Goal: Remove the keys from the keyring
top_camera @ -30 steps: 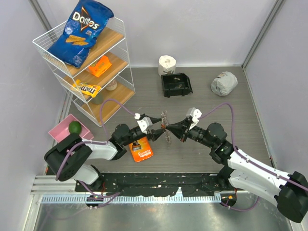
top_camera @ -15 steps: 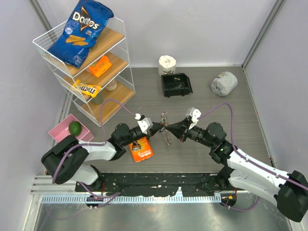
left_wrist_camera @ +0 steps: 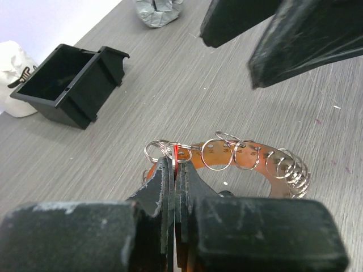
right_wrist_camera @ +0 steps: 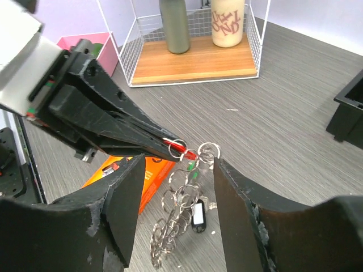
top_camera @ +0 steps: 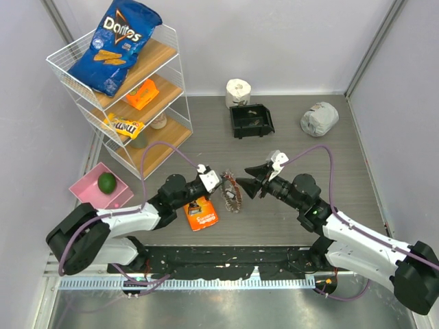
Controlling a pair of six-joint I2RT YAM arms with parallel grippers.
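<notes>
The keyring (top_camera: 233,195) is a flat metal band with numbered holes (left_wrist_camera: 249,161), strung with several small split rings. It hangs tilted below my left gripper (top_camera: 221,180). That gripper (left_wrist_camera: 174,165) is shut on a red-headed key (right_wrist_camera: 180,148) at the ring's upper end. A green-headed key (right_wrist_camera: 193,165) and a black tag with a white label (right_wrist_camera: 197,215) dangle among the rings (right_wrist_camera: 176,224). My right gripper (top_camera: 247,182) stands open just right of the ring, its fingers either side of the top rings (right_wrist_camera: 178,164) without touching them.
A black bin (top_camera: 251,120) and a white toilet roll (top_camera: 238,91) sit at the back. A grey wad (top_camera: 319,118) lies back right. An orange packet (top_camera: 201,212) lies under the left arm. A wire shelf (top_camera: 123,89) and a pink bowl (top_camera: 86,186) stand left.
My left gripper has shut on the red-headed key. My right gripper has opened, let go and drawn back slightly right. The keyring now hangs from the left gripper.
</notes>
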